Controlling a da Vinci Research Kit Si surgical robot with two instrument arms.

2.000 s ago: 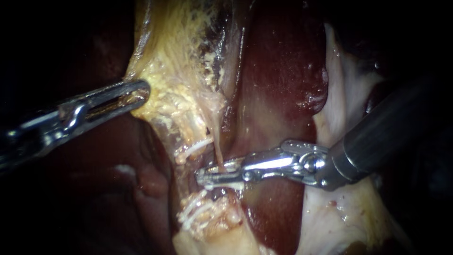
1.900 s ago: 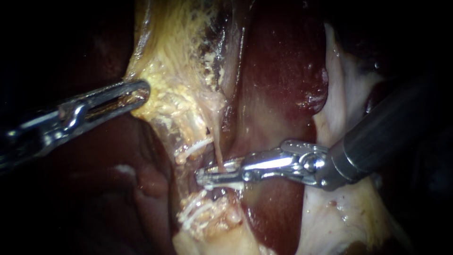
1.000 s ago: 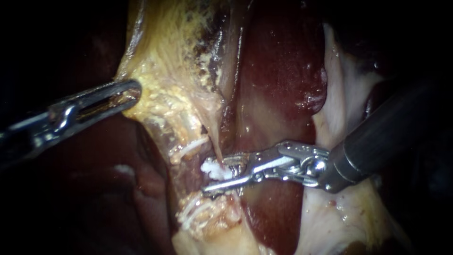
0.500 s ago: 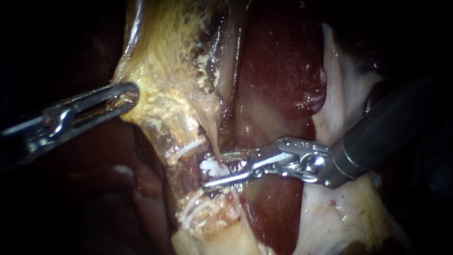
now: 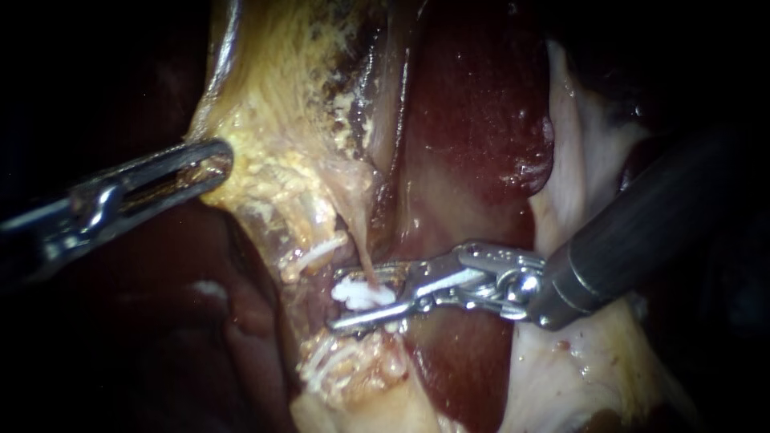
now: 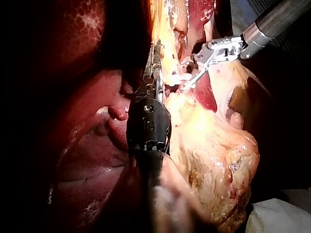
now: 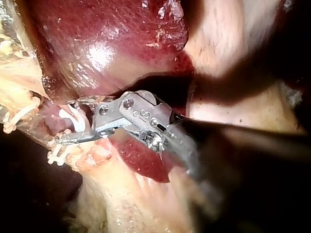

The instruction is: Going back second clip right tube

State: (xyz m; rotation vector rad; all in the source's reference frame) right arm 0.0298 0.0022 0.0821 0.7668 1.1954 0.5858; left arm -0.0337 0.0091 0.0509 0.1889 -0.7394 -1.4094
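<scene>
My right instrument (image 5: 341, 298) comes in from the right with its jaws open around a white clip (image 5: 362, 294). The clip sits on the thin right tube (image 5: 363, 255), which runs down from the yellow tissue. In the right wrist view the same clip (image 7: 73, 119) lies between the open jaws of the right instrument (image 7: 64, 122). My left instrument (image 5: 210, 164) is shut on the edge of the yellowish gallbladder tissue (image 5: 281, 104) and holds it out to the left. The left wrist view shows the left instrument (image 6: 154, 56) along that tissue, with the clip (image 6: 177, 76) ahead of it.
Dark red liver (image 5: 473, 120) fills the middle and upper right behind the tubes. Another white clip (image 5: 321, 255) crosses the pale strand just left of the tube. Several white clips (image 5: 329, 359) lie lower on the yellow stump. Pale fatty tissue (image 5: 577, 361) lies under the right shaft.
The right instrument's jaws, earlier closed across the tube, have opened and now stand wider, showing the white clip on the tube. The left instrument drew the yellow tissue slightly left.
</scene>
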